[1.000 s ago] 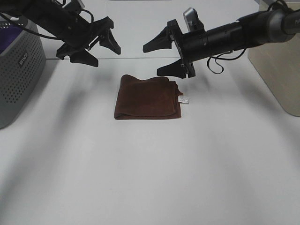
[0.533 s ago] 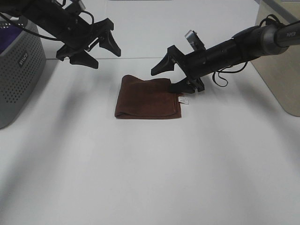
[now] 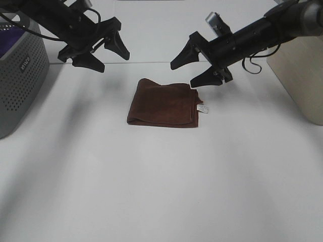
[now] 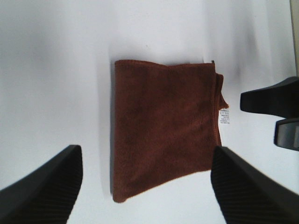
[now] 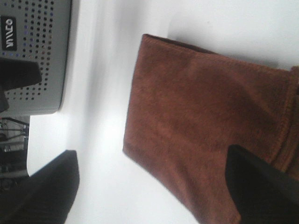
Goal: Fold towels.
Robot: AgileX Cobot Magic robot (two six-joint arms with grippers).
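The dark reddish-brown towel (image 3: 164,103) lies folded into a rectangle on the white table, its small white tag (image 3: 203,108) at the right edge. My left gripper (image 3: 115,63) is open and empty, above the table behind and left of the towel. My right gripper (image 3: 182,75) is open and empty, just above and behind the towel's far right corner. In the left wrist view the towel (image 4: 166,128) lies below the open left gripper (image 4: 145,154), with the right gripper's fingers (image 4: 271,100) beside the tag (image 4: 225,119). The right wrist view shows the towel (image 5: 205,135) under the open right gripper (image 5: 150,154).
A grey perforated basket (image 3: 20,75) holding purple fabric (image 3: 10,40) stands at the left edge; it also shows in the right wrist view (image 5: 37,56). A beige box-like object (image 3: 298,70) stands at the right edge.
My right gripper dipped to the towel's right edge, then rose and drew back to the right, still open. The towel has shifted slightly to the right. My left gripper has barely moved.
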